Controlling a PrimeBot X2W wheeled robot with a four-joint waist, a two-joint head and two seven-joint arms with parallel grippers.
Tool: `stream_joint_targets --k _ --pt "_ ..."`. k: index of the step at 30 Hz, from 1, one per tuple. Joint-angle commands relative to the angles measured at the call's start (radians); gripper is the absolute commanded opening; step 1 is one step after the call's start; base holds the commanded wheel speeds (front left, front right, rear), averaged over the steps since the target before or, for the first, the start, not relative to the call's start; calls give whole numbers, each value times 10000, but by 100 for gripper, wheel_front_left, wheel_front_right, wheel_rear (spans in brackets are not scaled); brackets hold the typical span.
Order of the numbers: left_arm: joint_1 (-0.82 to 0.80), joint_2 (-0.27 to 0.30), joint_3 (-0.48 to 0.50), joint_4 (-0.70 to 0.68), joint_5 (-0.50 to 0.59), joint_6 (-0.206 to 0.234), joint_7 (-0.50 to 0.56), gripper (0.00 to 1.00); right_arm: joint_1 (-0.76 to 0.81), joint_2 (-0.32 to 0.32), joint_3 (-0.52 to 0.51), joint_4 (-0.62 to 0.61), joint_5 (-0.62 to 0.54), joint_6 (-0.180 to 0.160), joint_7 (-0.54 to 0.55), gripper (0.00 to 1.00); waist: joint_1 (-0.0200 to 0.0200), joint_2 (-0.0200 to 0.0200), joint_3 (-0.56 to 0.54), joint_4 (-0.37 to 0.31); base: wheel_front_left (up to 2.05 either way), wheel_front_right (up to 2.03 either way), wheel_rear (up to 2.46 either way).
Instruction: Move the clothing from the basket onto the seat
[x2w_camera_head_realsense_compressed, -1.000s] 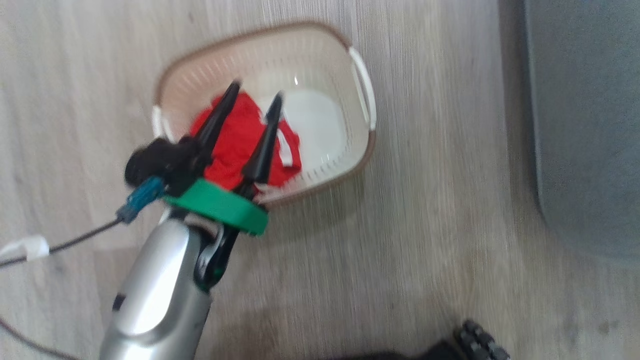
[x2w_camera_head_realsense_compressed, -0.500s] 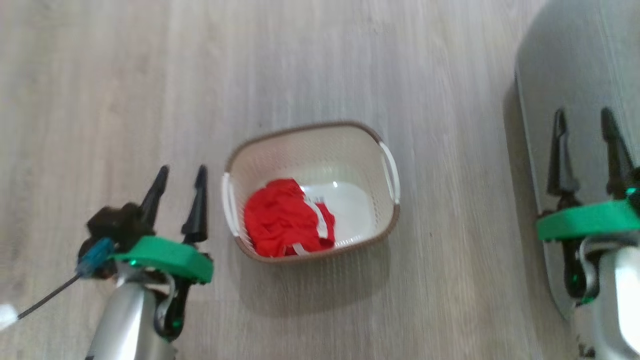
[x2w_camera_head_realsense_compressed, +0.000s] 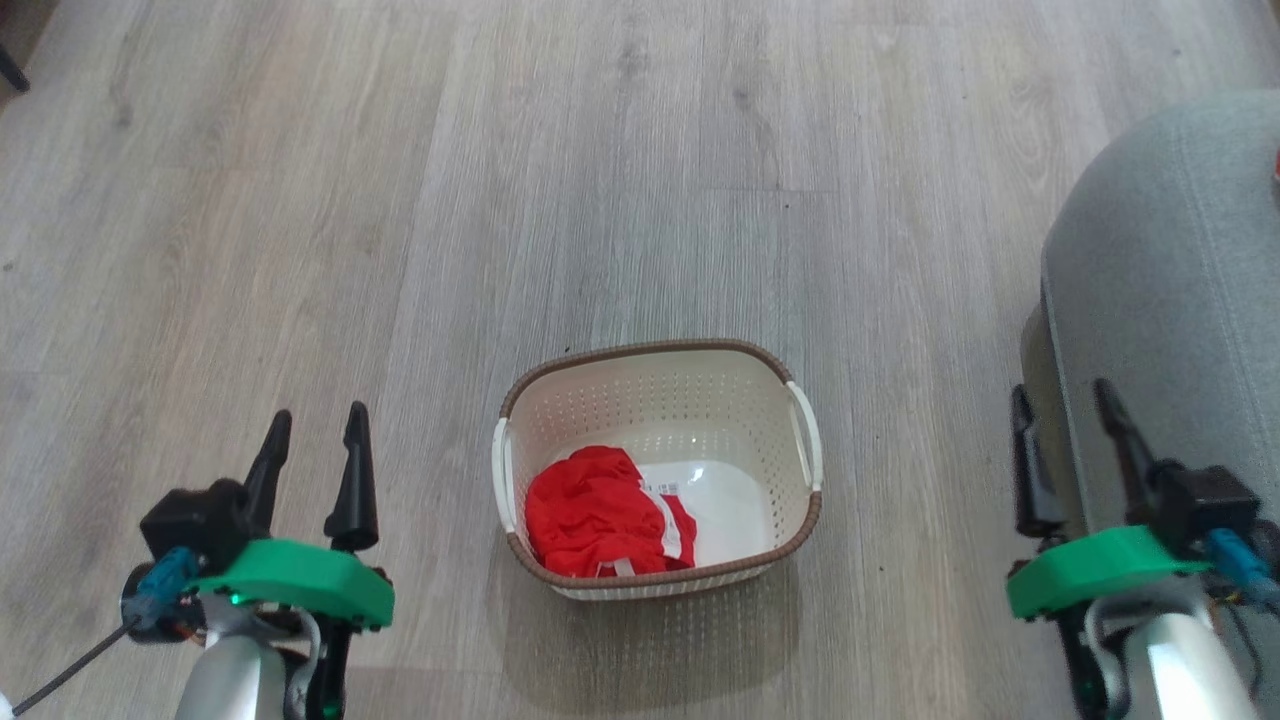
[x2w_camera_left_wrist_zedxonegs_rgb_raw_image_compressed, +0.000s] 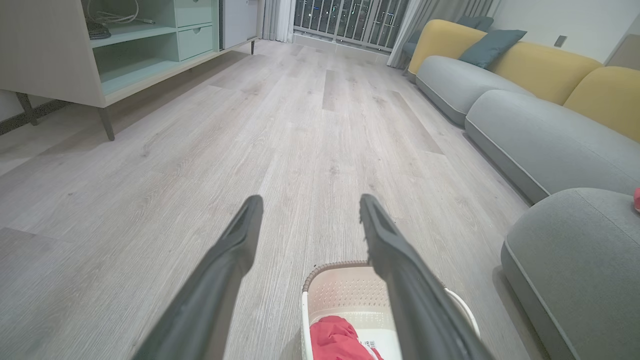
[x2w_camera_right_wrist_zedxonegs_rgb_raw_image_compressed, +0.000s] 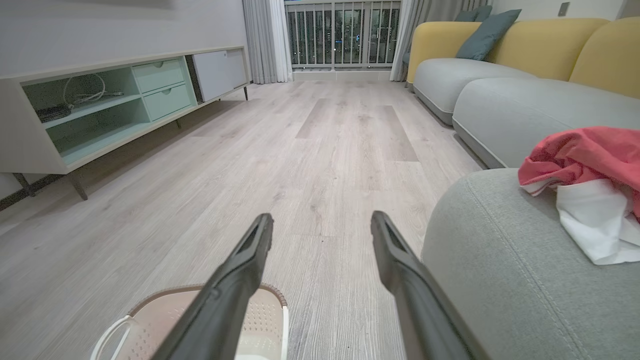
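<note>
Clothing (x2w_camera_head_realsense_compressed: 595, 510): crumpled bright red fabric with thin white stripes, lying bunched in the near left corner of the basket (x2w_camera_head_realsense_compressed: 650, 410) and showing no clear long axis. The basket, cream, perforated and brown-rimmed, is sitting on the wood floor (x2w_camera_head_realsense_compressed: 300, 200) with its long axis running left to right. Red and white pieces (x2w_camera_right_wrist_zedxonegs_rgb_raw_image_compressed: 590, 170) are lying on the seat (x2w_camera_head_realsense_compressed: 1170, 280), right of the basket. Left claw (x2w_camera_head_realsense_compressed: 318, 412) and right claw (x2w_camera_head_realsense_compressed: 1060, 390) are hovering at either side, fingers spread, gripping nothing.

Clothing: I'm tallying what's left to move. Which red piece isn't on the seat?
The red garment bunched at the left end of the basket; the other red piece lies on the seat.
</note>
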Motion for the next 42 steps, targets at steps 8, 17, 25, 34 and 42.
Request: stream_joint_targets --k 8,17,25,34,42 --pt "-142 105 240 -499 85 31 -51 100 -289 -9 681 93 -92 -4 -64 100 2 -1 -175 29 0 0 0" --pt "-70 105 37 -529 102 53 -51 100 -284 -8 914 257 -6 -4 -64 100 2 -1 -232 -54 0 0 0" --pt "-131 105 -30 -465 104 9 -51 100 -342 -7 939 315 33 -4 -64 100 2 -1 -197 -162 0 0 0" --pt "-85 105 -27 -440 94 -2 -51 100 -299 -7 923 348 56 -4 -64 100 2 -1 -245 -236 0 0 0" --pt "-85 105 -81 -467 45 32 -51 100 -301 -7 876 328 41 -4 -64 100 2 -1 -197 -264 0 0 0"
